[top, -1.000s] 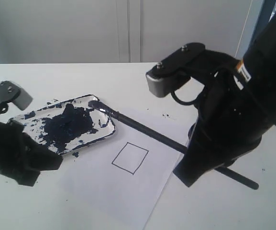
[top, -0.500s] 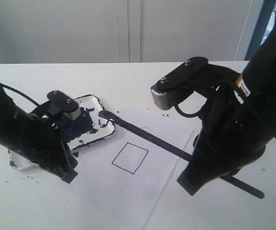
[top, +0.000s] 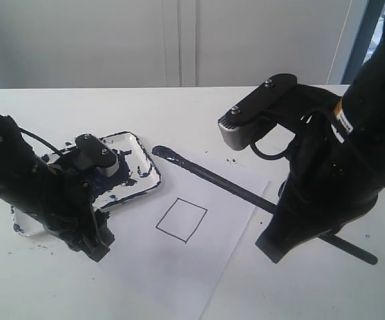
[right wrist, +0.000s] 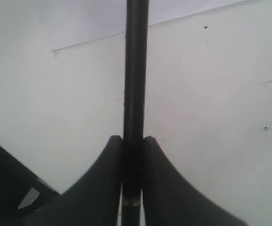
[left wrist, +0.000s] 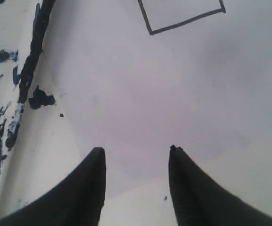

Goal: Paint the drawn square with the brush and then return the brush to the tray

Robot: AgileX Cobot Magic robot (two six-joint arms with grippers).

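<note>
**Right tool carrying the brush toward the unpainted square**

Exterior view: my right tool (top: 276, 245) is clenched on the brush (top: 212, 177) well back along the shaft. The dark tip sits just beside the tray (top: 137, 148), over the far edge of the paper sheet (top: 179, 273). The drawn square (top: 181, 219) is a bare outline, so I judge painting has not begun. Next I need to swing the tip toward me into the outline and lower it gently. I cannot tell whether the tip touches the paper now. My left tool (top: 99, 250) hangs well above the desk by the tray, near the square's left. The paper on the square's other sides is open, and the handle's tail juts over bare desk (top: 325, 293).

Left wrist view: the left tool (left wrist: 136, 153) is shut with nothing between its jaws. The tray (left wrist: 34, 47) rim runs alongside, and the drawn square (left wrist: 180, 12) lies ahead.

Right wrist view: the right tool (right wrist: 133, 141) pinches the brush (right wrist: 136, 70) squarely. The paper's edge crosses beyond it, and there is clear desk on both sides.
</note>
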